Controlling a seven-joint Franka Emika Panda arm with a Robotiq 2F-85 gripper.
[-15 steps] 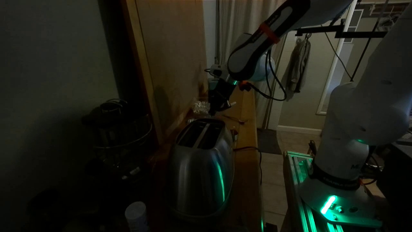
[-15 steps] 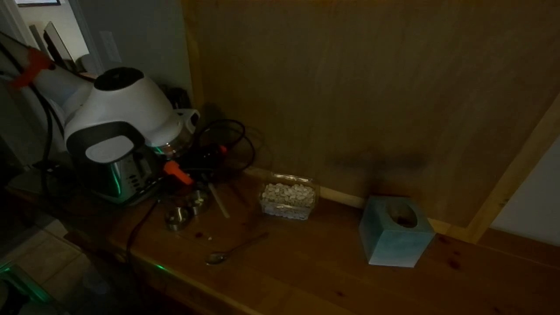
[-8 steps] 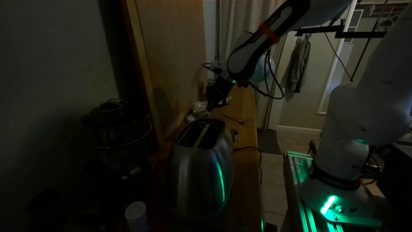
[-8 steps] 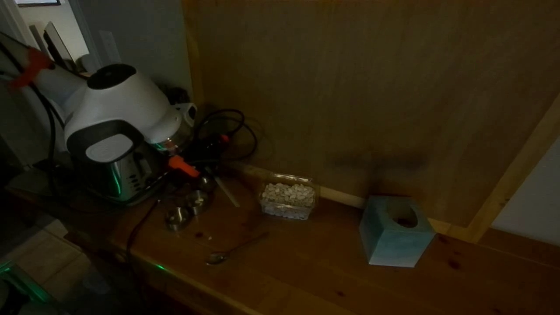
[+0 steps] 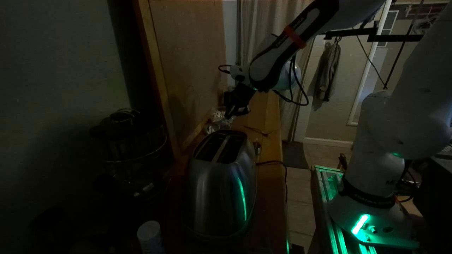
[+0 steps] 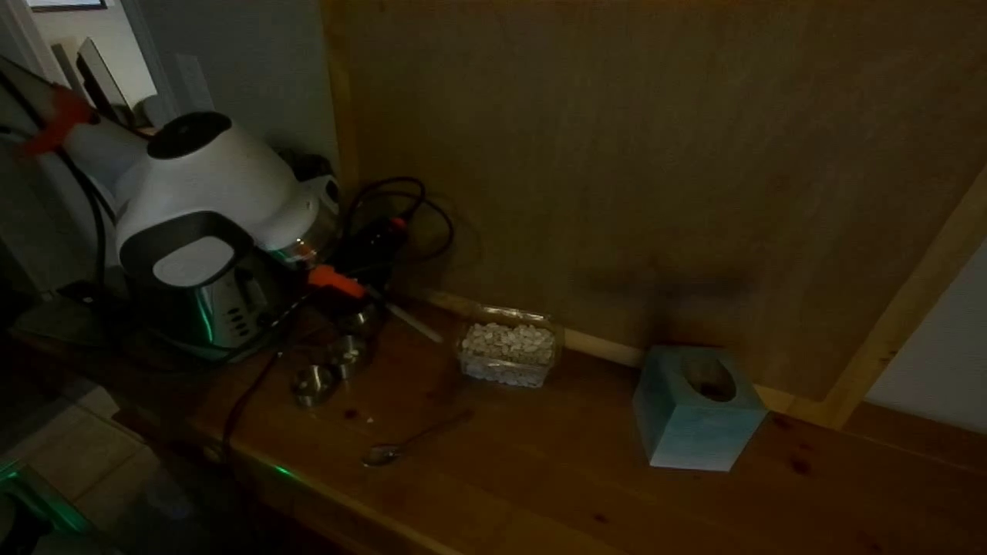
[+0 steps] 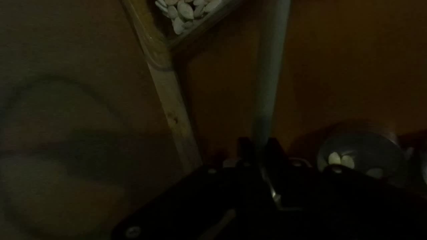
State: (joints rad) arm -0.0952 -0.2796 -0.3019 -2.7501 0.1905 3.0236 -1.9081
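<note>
My gripper [image 7: 260,144] is shut on a thin pale rod [image 7: 272,66], which runs up and out of the top of the wrist view. A shiny metal piece [image 7: 275,197] shows between the dark fingers. In an exterior view the rod [image 6: 414,322] slants down toward a clear box of pale seeds [image 6: 509,347]. The box [image 7: 186,13] also shows in the wrist view, left of the rod. Small metal cups stand below the gripper: one cup [image 6: 312,385] at the front, another cup [image 6: 348,356] behind it. A cup with a few seeds [image 7: 365,156] shows right of the fingers.
A steel toaster [image 5: 219,187] stands near the arm. A spoon [image 6: 385,453] lies on the wooden table [image 6: 540,478]. A blue tissue box [image 6: 698,416] stands to the right. A wooden board [image 6: 617,154] rises behind. A power cord [image 6: 239,401] hangs over the table's edge.
The gripper has moved up slightly and toward the board, turning as it goes. The rod's free end has swung toward the seed box, uncovering a metal cup behind. The rod stays in the grip.
</note>
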